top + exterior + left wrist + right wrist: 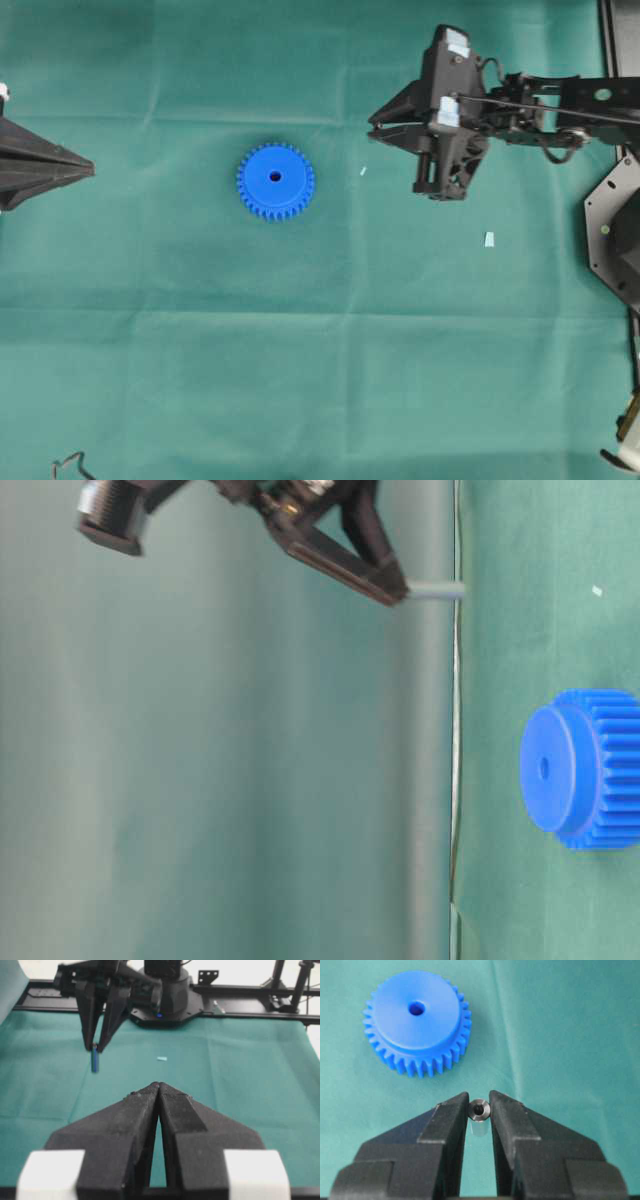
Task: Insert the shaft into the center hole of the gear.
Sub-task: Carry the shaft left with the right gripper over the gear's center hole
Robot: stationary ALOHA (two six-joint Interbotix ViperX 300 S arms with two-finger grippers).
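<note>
Right claw [479, 1110]: I see both fingers pressed against the sides of the shaft [479, 1109], with only the pin's width between them. The claw holds the shaft at the fingertips.

Shaft: silvery pin, gripped crosswise between the right fingertips. In the right wrist view its hollow end faces the camera. In the table-level view it projects from the fingertips toward the cloth, and its tip appears clear of the surface. In the left wrist view it hangs below the fingertips.

Right claw position: in the overhead view I see it [372, 124] to the right of the gear [275, 181], apart from it and slightly further up the frame.

Gear: bright blue toothed wheel, lying flat on the green cloth [300, 380] that covers the counter, near the middle of the overhead view. Nothing touches it.

Center hole [416, 1008]: small dark round opening in the gear's raised flat face. I see it open, with nothing in it.

Left claw [159, 1085]: I see its 2 fingers meeting at the tips, holding nothing. In the overhead view it sits at the left edge, well apart from the gear.

Pale scrap [489, 239]: small bluish-white rectangle lying on the cloth, below the right claw in the overhead view.

White speck [363, 171]: 1 tiny pale fleck on the cloth between the gear and the right claw.
</note>
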